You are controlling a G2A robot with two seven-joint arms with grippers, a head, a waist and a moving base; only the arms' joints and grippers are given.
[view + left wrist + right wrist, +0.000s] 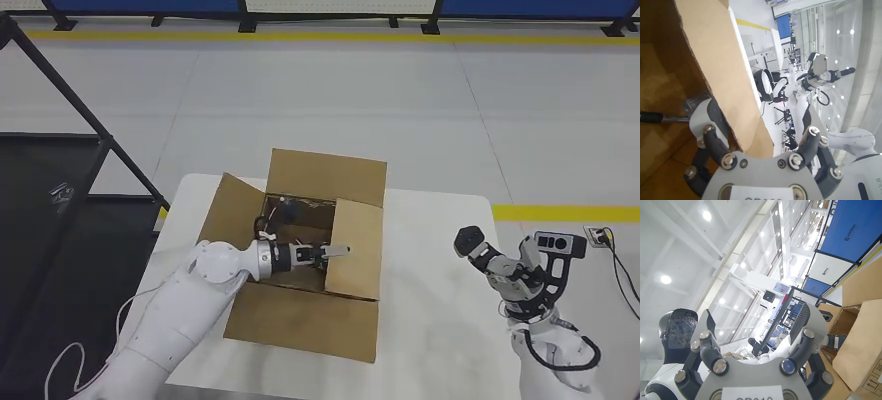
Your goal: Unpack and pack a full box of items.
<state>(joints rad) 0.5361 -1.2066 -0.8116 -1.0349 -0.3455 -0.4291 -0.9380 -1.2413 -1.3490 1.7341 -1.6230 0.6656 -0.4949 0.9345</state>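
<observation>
Bright ceiling lamps point(665, 279) overhead, soft shadows, dim box point(657, 75) interior, fisheye-bent edges.

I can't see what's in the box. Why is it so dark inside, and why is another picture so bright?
Top view: the box has raised flaps shading its inside. Left wrist view: the cardboard inside is dim against the bright hall. Right wrist view: it looks up at glaring ceiling lamps.
</observation>
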